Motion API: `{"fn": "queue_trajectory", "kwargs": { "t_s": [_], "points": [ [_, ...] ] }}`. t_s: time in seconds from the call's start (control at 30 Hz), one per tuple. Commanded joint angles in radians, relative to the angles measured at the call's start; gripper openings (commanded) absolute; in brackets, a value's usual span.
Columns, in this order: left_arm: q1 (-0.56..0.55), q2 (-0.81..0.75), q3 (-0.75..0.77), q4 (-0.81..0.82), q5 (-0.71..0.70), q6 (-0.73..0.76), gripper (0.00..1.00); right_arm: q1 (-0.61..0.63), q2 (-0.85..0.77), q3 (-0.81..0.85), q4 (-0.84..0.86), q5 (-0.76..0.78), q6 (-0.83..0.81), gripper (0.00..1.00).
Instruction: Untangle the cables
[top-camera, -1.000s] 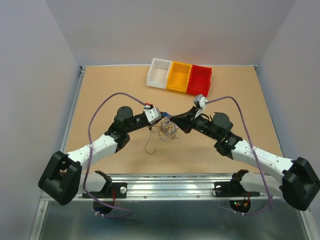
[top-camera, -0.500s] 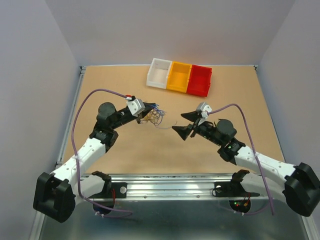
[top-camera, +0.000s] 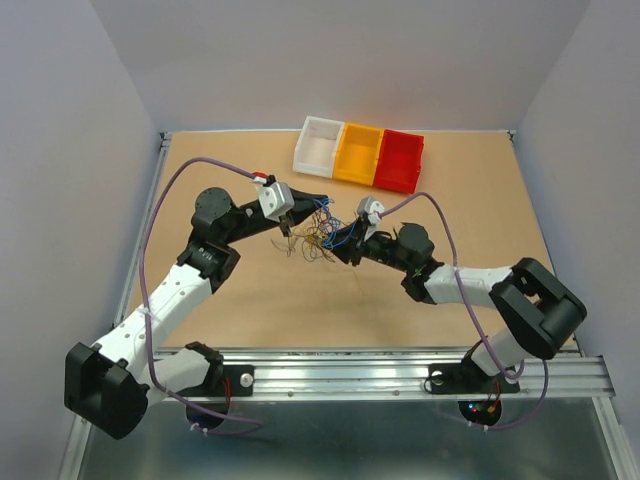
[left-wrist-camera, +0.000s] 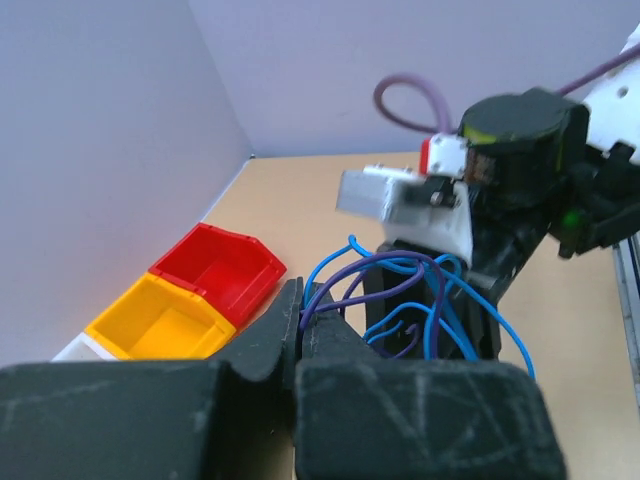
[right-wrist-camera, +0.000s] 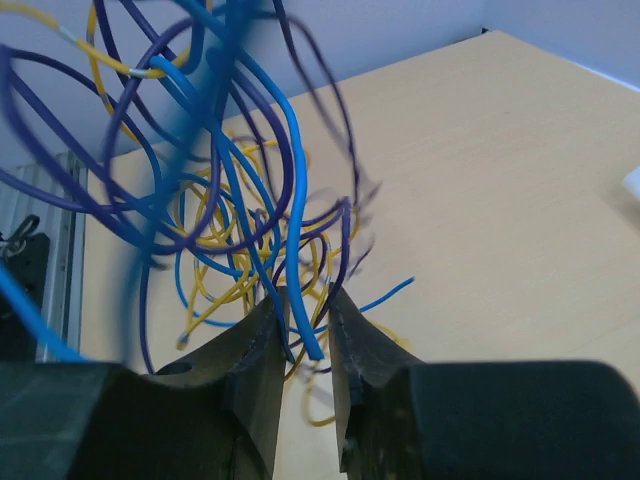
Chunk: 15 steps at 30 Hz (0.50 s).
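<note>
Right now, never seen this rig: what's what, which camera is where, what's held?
Two robot arms stand on a table. One picture looks down from above; the other two come from a camera on each wrist. At the table's far edge: white, yellow and red bins. Between the arms: a tangle of thin yellow, blue and purple cables. The left end effector is shut on the cables. The right end effector has a blue wire between its nearly closed fingers; grip unclear.
</note>
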Motion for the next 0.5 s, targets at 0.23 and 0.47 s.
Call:
{"fn": "queue_trajectory", "kwargs": {
  "t_s": [0.23, 0.47],
  "points": [
    [-0.008, -0.064, 0.393, -0.056, -0.385, 0.029, 0.0, 0.002, 0.072, 0.057, 0.096, 0.143, 0.004, 0.02],
    [-0.008, -0.105, 0.576, -0.107, -0.709, 0.073, 0.0, 0.0, 0.081, 0.038, 0.06, 0.27, -0.024, 0.05]
  ]
}}
